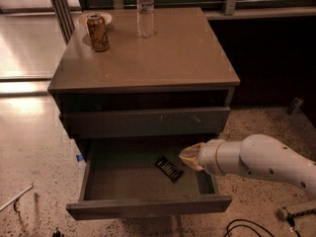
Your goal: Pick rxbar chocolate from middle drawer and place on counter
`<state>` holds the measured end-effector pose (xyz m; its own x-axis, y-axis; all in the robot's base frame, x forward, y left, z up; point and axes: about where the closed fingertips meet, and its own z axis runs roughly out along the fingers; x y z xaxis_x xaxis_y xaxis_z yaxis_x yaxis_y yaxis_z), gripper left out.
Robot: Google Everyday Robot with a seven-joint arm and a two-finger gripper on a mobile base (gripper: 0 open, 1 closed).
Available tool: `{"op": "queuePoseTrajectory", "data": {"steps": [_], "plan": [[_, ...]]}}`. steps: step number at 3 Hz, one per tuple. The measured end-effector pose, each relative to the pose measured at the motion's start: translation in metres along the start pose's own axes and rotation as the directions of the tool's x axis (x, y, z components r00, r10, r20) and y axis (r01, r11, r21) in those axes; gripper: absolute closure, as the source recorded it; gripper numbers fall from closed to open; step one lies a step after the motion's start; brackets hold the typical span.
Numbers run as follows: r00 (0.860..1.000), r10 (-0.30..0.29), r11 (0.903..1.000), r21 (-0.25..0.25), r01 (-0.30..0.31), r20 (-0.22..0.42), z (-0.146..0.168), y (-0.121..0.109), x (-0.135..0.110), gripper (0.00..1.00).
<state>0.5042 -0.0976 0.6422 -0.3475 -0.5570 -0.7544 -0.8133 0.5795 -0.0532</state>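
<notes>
At the left edge of the frame the speckled floor (29, 147) shows, with a thin pale rod (15, 198) lying on it at the lower left. A grey cabinet (64, 117) fills the middle of the frame. On its tan counter (168, 53), in the upper left corner, an orange can (98, 32) stands upright in front of a small white plate (104, 18). Just to the right of the can, near the back edge, a clear water bottle (145, 11) stands upright, apart from it.

Below the counter, a closed drawer front (148, 123) carries a few pale scratches. Under that, the middle drawer (123, 184) is pulled out toward the bottom of the frame, with its dark inside in view. The chocolate bar (169, 168) lies flat on the drawer bottom, right of centre, turned at an angle, its black wrapper showing white lettering. It touches none of the drawer walls.

Just to the upper right of the bar, the tan gripper (188, 155) hangs over the right part of the drawer, pointing left. It holds nothing, and no contact with the bar can be seen. Whether it is open or closed cannot be told from this angle. Behind it, the thick white arm (261, 161) stretches over the drawer's right wall to the right edge of the frame. Dark cables (237, 227) lie on the floor at the lower right.
</notes>
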Motion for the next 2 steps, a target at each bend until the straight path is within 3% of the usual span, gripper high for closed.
{"op": "queuePoseTrajectory", "data": {"steps": [2], "plan": [[1.0,-0.006,1.0,0.007,0.006,-0.001,0.01,0.002,0.009,1.0]]}}
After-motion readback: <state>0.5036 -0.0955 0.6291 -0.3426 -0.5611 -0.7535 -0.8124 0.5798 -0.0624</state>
